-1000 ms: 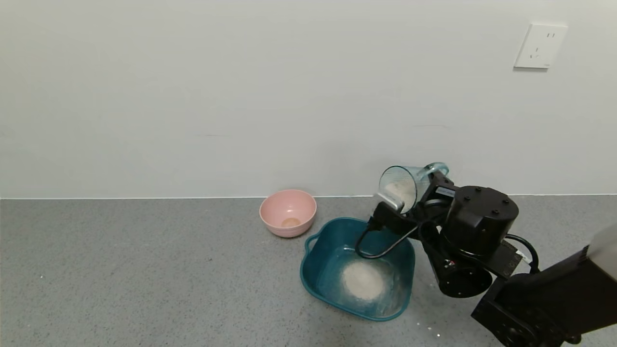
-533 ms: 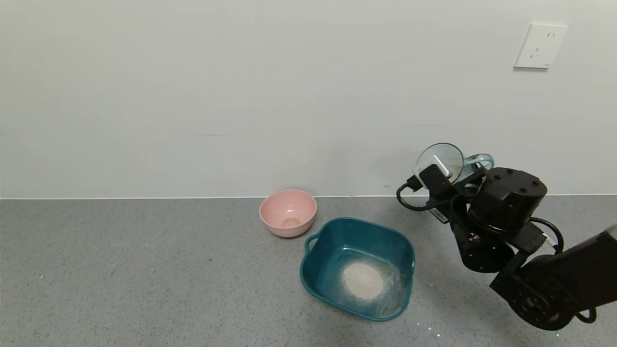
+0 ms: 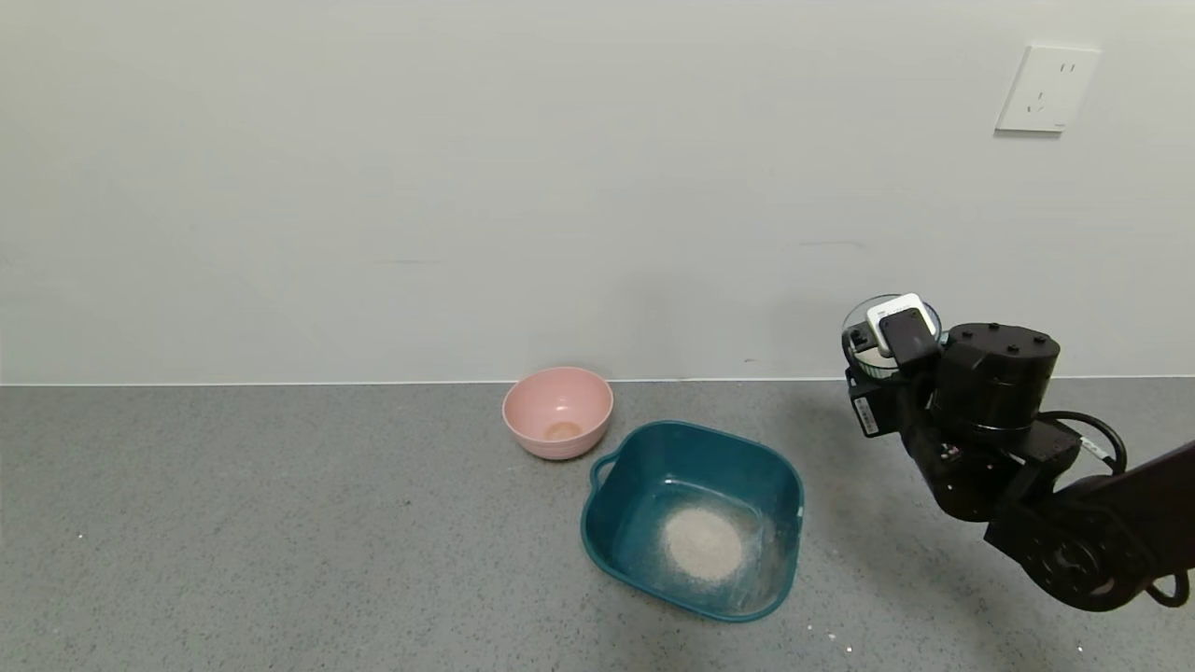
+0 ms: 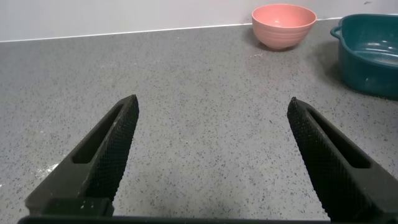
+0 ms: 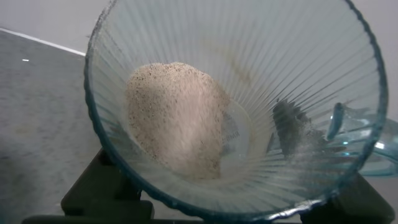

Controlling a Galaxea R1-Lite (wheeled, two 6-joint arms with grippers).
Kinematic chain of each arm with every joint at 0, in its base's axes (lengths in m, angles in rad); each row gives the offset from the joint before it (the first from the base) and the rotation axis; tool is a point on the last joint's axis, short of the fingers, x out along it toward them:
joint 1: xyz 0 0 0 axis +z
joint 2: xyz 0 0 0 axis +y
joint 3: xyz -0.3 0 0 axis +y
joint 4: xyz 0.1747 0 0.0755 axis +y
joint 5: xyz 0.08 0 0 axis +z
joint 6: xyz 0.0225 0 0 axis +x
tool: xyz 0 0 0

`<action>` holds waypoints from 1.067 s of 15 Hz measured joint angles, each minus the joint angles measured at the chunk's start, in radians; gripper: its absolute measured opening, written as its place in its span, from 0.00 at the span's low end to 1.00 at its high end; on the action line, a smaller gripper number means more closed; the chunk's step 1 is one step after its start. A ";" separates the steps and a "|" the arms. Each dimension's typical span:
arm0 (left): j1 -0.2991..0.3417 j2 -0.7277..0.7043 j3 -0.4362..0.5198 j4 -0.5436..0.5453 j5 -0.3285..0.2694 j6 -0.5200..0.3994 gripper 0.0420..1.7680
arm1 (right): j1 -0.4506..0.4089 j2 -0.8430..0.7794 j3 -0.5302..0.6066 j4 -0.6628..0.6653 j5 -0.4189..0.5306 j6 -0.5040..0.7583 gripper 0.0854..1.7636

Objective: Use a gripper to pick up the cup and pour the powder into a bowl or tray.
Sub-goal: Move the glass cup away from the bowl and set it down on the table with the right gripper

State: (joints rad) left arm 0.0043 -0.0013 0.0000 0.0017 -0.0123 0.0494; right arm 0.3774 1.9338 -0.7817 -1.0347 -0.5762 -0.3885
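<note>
My right gripper is shut on the transparent ribbed cup and holds it roughly upright above the table, to the right of the dark teal tub and clear of it. In the right wrist view the cup still holds a heap of beige powder, and a dark finger shows through its wall. A round patch of powder lies on the tub's floor. My left gripper is open and empty well above the grey table, out of the head view.
A small pink bowl stands behind the tub near the wall; it also shows in the left wrist view, next to the tub. A few spilled grains lie on the table by the tub. A wall socket is upper right.
My right gripper has swung the cup from its tilt over the tub's far edge away to the right. The cup has turned back towards upright. The tub's powder patch looks the same.
</note>
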 joint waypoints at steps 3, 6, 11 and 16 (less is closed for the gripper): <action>0.000 0.000 0.000 0.000 0.000 0.000 0.97 | -0.020 -0.032 0.001 0.057 0.116 0.101 0.74; 0.000 0.000 0.000 0.000 0.000 0.000 0.97 | -0.065 -0.046 0.004 0.060 0.199 0.158 0.74; 0.000 0.000 0.000 0.000 0.000 0.000 0.97 | -0.157 -0.021 -0.003 0.091 0.320 0.303 0.74; 0.000 0.000 0.000 0.000 0.000 0.000 0.97 | -0.161 0.072 -0.012 0.084 0.330 0.351 0.74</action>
State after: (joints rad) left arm 0.0043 -0.0013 0.0000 0.0013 -0.0119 0.0494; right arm 0.2168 2.0060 -0.7936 -0.9504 -0.2466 -0.0374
